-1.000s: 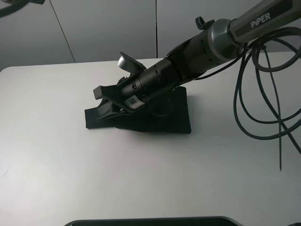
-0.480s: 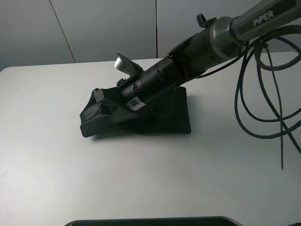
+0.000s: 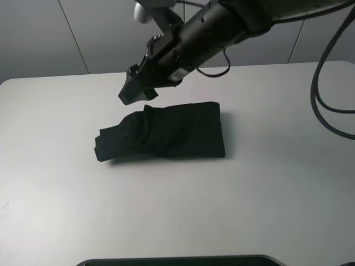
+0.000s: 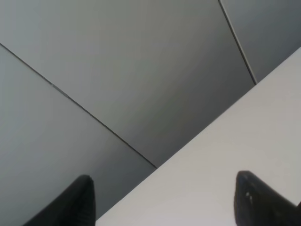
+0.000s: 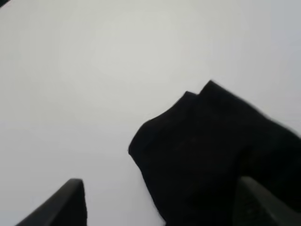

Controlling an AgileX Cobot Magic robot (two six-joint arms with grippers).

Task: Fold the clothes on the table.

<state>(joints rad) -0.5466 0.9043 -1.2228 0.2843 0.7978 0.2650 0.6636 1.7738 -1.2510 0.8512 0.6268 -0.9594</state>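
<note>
The clothes (image 3: 163, 132) lie folded on the table (image 3: 266, 188); both tools spread, empty.

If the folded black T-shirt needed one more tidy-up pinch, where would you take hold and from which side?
Probably the loose, bunched end of the folded black T-shirt, at the exterior view's left. It flares unevenly, while the opposite end lies square. Come down from above with the open right pincer, which hangs over that half of the white table.

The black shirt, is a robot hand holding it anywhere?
No. The black shirt lies folded on the table; the right end effector hangs open above it, empty.
</note>
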